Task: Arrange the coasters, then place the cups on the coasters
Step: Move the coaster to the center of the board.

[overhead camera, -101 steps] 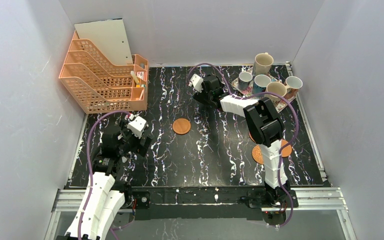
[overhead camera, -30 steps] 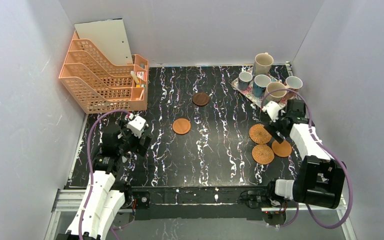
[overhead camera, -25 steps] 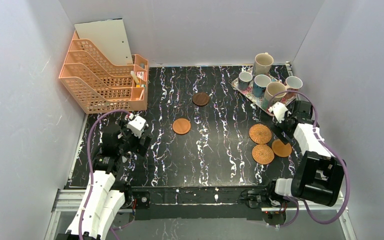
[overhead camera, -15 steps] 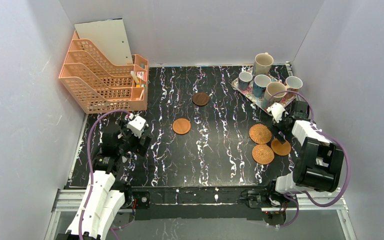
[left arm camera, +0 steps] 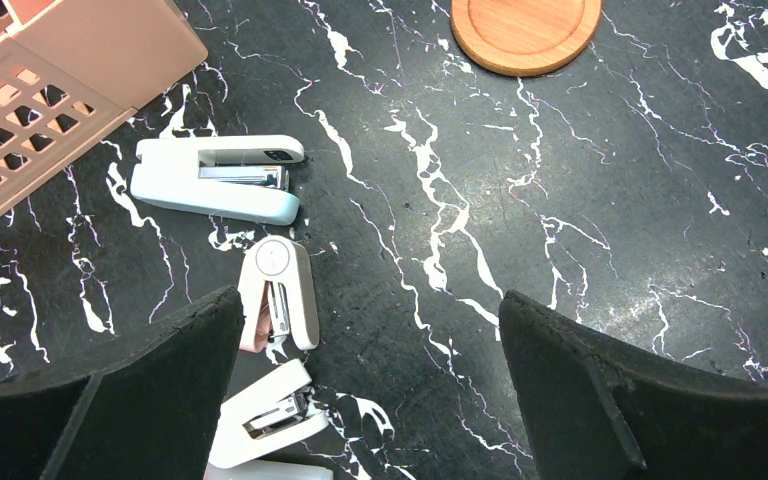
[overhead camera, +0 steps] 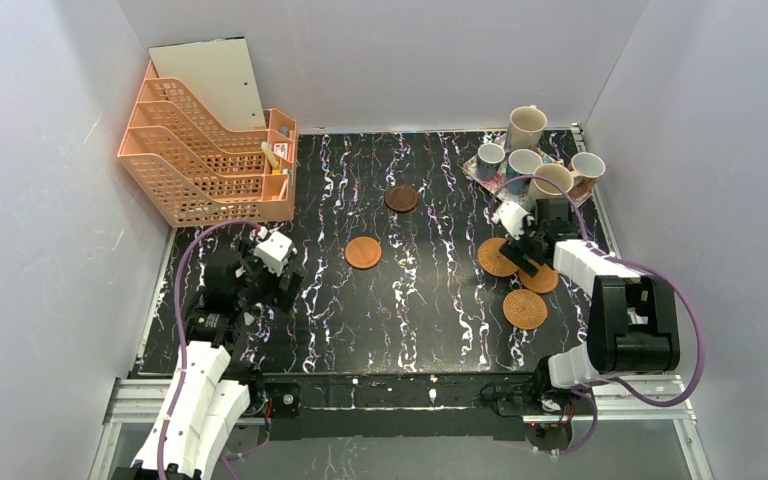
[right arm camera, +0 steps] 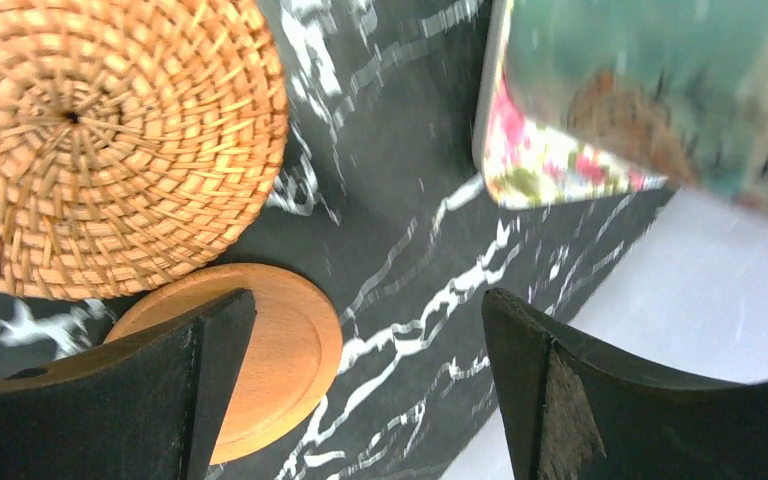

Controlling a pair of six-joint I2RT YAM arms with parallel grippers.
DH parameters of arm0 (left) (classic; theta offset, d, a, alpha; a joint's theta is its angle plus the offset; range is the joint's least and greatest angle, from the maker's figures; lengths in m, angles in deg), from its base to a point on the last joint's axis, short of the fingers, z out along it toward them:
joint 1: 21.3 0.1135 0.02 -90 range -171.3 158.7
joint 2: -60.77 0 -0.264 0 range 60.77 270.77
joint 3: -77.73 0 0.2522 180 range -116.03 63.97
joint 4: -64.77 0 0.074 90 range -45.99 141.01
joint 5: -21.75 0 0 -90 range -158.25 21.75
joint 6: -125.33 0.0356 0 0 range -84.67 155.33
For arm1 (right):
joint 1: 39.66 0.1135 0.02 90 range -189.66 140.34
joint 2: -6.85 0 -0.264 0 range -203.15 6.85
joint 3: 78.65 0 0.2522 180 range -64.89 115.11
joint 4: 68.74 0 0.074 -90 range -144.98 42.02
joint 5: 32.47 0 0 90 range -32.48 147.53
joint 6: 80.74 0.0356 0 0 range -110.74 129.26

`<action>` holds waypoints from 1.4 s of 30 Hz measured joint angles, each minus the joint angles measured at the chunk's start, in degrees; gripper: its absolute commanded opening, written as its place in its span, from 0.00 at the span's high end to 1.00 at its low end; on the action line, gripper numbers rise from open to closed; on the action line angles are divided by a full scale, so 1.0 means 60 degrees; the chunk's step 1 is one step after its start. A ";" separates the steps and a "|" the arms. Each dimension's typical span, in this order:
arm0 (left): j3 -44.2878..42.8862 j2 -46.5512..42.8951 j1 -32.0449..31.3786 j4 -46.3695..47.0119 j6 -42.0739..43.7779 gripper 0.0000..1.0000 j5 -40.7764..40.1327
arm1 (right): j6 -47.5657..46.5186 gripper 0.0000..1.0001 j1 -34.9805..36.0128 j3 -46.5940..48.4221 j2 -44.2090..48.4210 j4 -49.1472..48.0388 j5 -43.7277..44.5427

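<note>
R claw (right arm camera: 365, 330) spread wide over wicker coaster (right arm camera: 110, 140) & wood coaster (right arm camera: 270, 350); L claw (left arm camera: 370, 330) spread too.

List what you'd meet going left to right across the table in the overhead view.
Orange file rack → light wooden coaster → dark coaster → wicker coaster → rightmost cup. The rest overlap and are left out.
</note>
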 measured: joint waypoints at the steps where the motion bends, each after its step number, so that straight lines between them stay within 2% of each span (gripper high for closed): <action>1: 0.0000 -0.0004 -0.0004 0.0000 0.0004 0.03 0.0000 | 0.0080 0.04 0.0324 0.0015 -0.0084 -0.0120 0.0058; 5: 0.0000 -0.0011 0.0000 0.0000 0.0004 0.03 0.0000 | 0.0484 0.04 0.1268 0.0441 -0.0732 -0.0415 0.0346; 13: 0.0000 -0.0040 0.0000 0.0000 0.0007 0.03 -0.0004 | 0.0929 0.04 0.2299 0.1290 -0.1708 -0.0703 0.0758; 19: 0.0000 -0.0047 0.0000 0.0000 0.0040 0.03 0.0000 | 0.0834 0.03 0.3322 0.0736 -0.0954 -0.0601 0.0397; 27: 0.0000 -0.0047 0.0000 0.0000 0.0044 0.03 0.0000 | 0.0856 0.02 0.4670 -0.0022 0.0525 0.1242 -0.1013; 32: 0.0000 -0.0087 -0.0004 0.0000 0.0044 0.03 0.0000 | 0.1027 0.02 0.5566 0.0004 0.0605 0.1774 -0.1526; 36: 0.0000 -0.0120 0.0000 0.0000 0.0040 0.03 -0.0004 | 0.1315 0.02 0.6127 0.0321 0.0189 0.1781 -0.1858; 42: 0.0000 -0.0127 0.0000 0.0000 0.0040 0.03 -0.0004 | 0.2186 0.02 0.6339 0.1694 -0.1410 0.1388 -0.2248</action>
